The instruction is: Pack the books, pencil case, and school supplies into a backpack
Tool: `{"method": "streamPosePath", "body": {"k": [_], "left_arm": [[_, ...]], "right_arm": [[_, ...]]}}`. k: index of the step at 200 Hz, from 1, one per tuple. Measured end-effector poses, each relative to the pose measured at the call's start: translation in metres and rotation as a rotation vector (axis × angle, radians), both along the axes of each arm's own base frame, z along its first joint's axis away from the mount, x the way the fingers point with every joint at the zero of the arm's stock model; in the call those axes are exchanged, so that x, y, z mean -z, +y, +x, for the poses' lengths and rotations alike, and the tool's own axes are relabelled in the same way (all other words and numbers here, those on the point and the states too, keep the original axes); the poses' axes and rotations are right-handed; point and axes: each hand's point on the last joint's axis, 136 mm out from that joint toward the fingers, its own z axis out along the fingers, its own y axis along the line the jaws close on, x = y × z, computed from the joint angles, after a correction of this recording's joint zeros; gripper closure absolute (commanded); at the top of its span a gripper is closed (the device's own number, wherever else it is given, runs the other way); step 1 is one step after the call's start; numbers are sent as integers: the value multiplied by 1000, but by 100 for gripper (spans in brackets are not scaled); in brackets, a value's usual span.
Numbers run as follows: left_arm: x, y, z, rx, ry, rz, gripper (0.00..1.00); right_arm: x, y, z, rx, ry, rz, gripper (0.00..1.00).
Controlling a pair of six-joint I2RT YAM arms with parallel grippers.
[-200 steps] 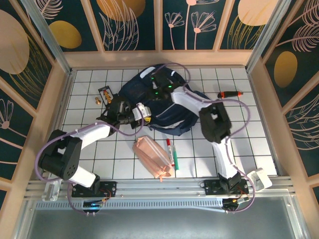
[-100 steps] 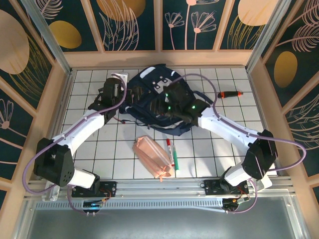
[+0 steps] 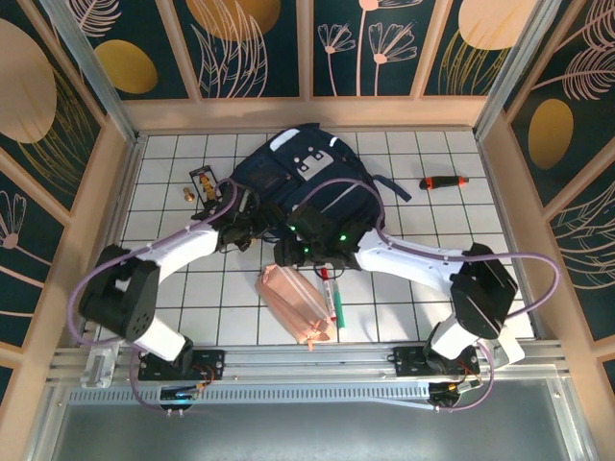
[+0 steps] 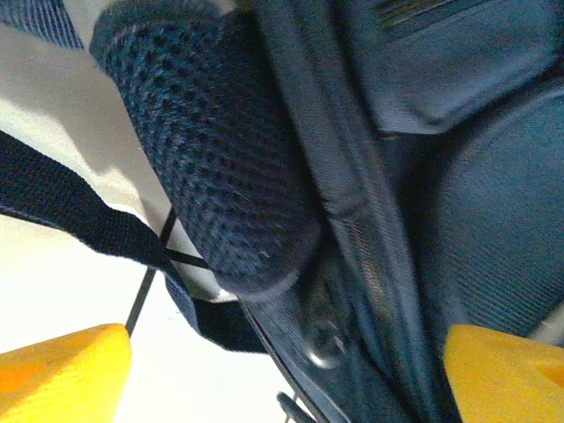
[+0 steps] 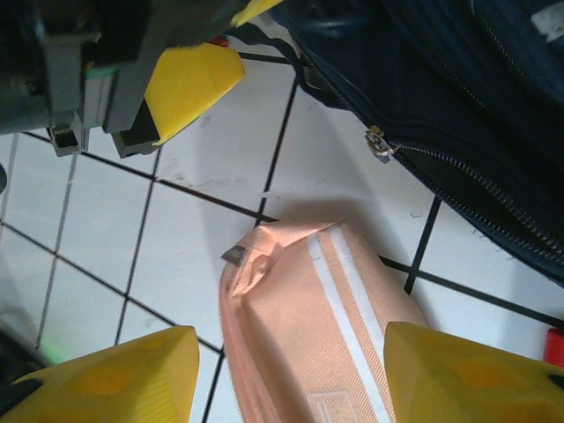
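From above, the navy backpack (image 3: 307,182) lies at the middle of the white tiled table (image 3: 173,298), toward its far side. Your left gripper (image 3: 252,227) sits at the backpack's near-left edge. On its wrist camera the yellow fingertips (image 4: 62,370) stand wide apart and hold nothing, with a padded mesh strap (image 4: 220,150) just ahead of them.

Your right gripper (image 5: 291,374) hangs over the far end of the salmon-pink pencil case (image 5: 308,317). It is open, with a finger on either side of the case. The left finger is clear of the fabric; you cannot tell whether the right one touches.

The case has two white stripes, and a small patch (image 5: 339,405) on it is too faint to read. The case lies near the backpack's zipper pull (image 5: 379,141).

The red-capped marker pen (image 3: 330,293) lies just beside the case, on its right. A red-and-black handled tool (image 3: 443,181) lies well apart at the far right. A small black card (image 3: 202,181) lies at the far left, its print too small to read.
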Motion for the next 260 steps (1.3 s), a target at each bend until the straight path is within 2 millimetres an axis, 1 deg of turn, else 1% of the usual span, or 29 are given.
{"method": "streamPosePath", "body": {"k": [7,21,35,44,51,64,76,90,94,96,100,105,106,107,108,110,125,138,151,161,167,175,181,198,213,225,237,249,260], "left_arm": [[8,0,0,-17,26,-1,12],[18,1,-1,-51,63,-6,18],[17,1,1,-90,71,-27,26],[15,0,4,-115,69,-47,34],[14,0,6,-130,71,-57,47],[14,-2,13,-149,72,-71,77],[15,-5,20,-159,81,-83,100],[15,-9,26,-164,89,-93,100],[14,-9,26,-168,92,-94,100],[14,-9,26,-169,93,-95,100],[13,-9,27,-173,97,-95,100],[11,-9,28,-177,100,-97,100],[10,-9,28,-178,101,-97,100],[10,-9,28,-178,102,-97,100],[9,-10,28,-177,103,-98,100],[9,-10,28,-179,105,-98,100],[-1,-11,30,-190,117,-105,100],[-12,-13,32,-199,124,-118,100],[-22,-16,34,-203,132,-139,100],[-28,-18,34,-206,139,-156,100],[-30,-20,34,-207,145,-168,100],[-32,-22,33,-208,153,-184,100],[-33,-23,32,-209,162,-197,100],[-34,-27,29,-215,189,-235,100],[-36,-31,27,-218,200,-270,100],[-42,-33,27,-217,199,-290,100],[-48,-35,27,-212,190,-308,100],[-54,-35,27,-208,179,-320,100],[-58,-37,27,-202,173,-330,100]], "right_arm": [[6,1,3,10,1,-8,43],[15,1,8,38,-1,-29,42],[20,0,12,58,-8,-47,43],[20,-2,14,70,-17,-53,43],[20,-3,16,79,-27,-54,43],[18,-3,21,94,-47,-53,44],[16,-3,24,103,-63,-50,44],[14,-1,27,102,-84,-45,42],[13,-1,28,98,-91,-43,40],[12,0,28,99,-93,-41,36],[12,0,29,96,-98,-41,24],[11,0,30,101,-104,-40,17],[11,0,30,100,-106,-41,13],[11,0,30,98,-108,-43,11],[11,0,30,97,-111,-44,6],[11,0,31,99,-114,-46,2],[10,-3,33,118,-132,-70,1],[7,-2,38,139,-140,-83,5],[4,1,42,159,-137,-82,15],[3,5,46,186,-127,-75,27],[2,6,48,201,-120,-73,36],[1,8,51,235,-104,-67,52],[1,9,54,259,-88,-61,57],[-1,10,61,334,-43,-31,59],[5,5,66,404,-2,-38,58],[10,1,70,459,20,-67,59],[16,-3,74,516,28,-113,56],[18,-6,77,558,18,-158,54],[19,-9,77,592,2,-198,56]]}}
